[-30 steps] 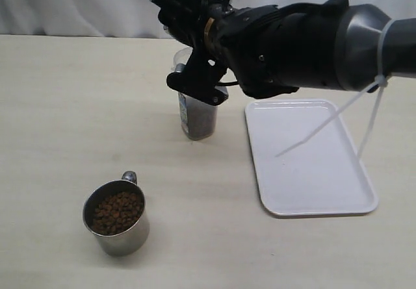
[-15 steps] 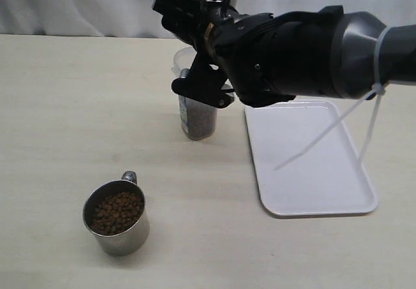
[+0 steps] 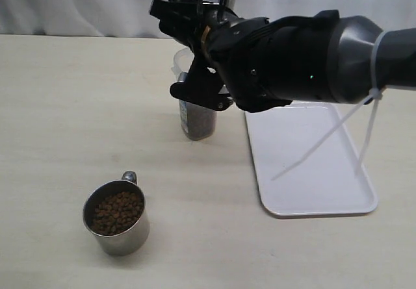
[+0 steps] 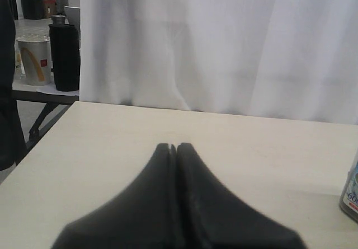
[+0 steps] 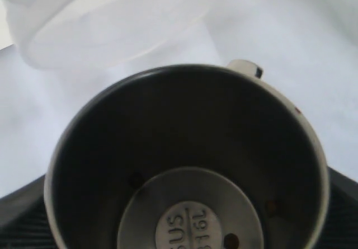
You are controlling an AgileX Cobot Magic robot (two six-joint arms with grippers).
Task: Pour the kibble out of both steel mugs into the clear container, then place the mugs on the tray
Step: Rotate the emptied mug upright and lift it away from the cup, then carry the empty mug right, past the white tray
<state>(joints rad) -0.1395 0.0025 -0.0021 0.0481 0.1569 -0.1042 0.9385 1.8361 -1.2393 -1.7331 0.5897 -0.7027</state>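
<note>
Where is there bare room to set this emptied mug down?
The tray is bare all over, just right of the clear container. The table is also open left of the container and between it and the full mug. It is crowded above the container, where the right hand holds the emptied mug.

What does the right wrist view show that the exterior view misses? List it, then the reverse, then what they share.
Right wrist only: the held mug's dark inside, empty but for a few specks, and its stamped base. Exterior only: the full mug, the tray, the kibble showing through the clear container. Both: the held mug and the container's rim.
</note>
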